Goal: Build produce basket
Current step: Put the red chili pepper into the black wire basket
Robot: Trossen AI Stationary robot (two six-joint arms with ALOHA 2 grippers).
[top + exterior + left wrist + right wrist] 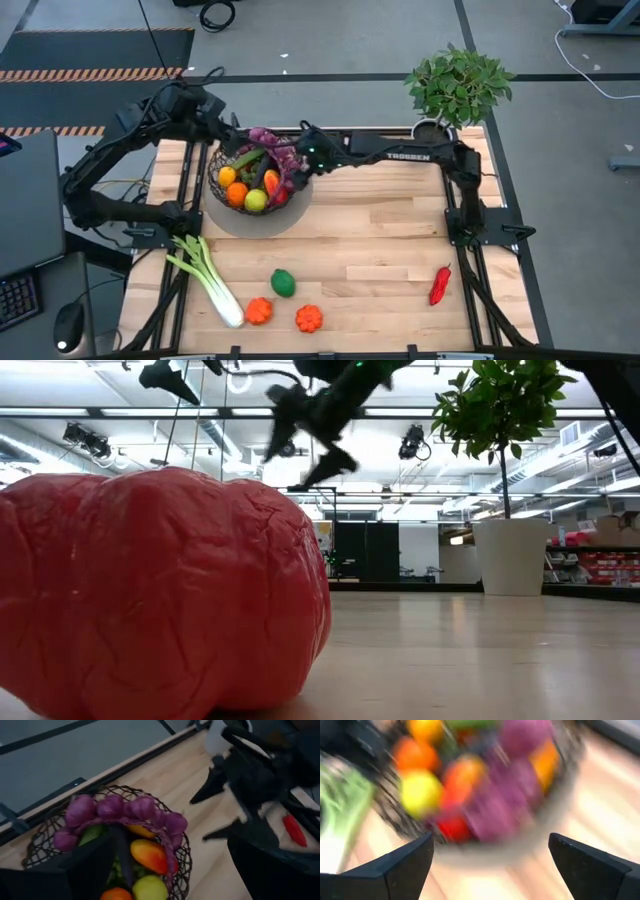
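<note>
Basket [256, 200] stood far left on worktop [380, 240], filled with produce [262, 172], right gripper [300, 168] above its right rim, jaws apart, left gripper [228, 135] behind basket, jaws apart, leek [208, 278] near left.

Both dark arms reach inward, claws close together, nearly facing. Left claw [238, 148] fingers spread wide, empty; right claw [300, 158] wide open, empty, raised above tabletop.

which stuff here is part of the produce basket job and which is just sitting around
Job: basket, the produce in it such as red onions; on the table, leek, lime, two small orange vegetables, red chilli; left gripper, right gripper, both open.

Lying about: potted plant.
</note>
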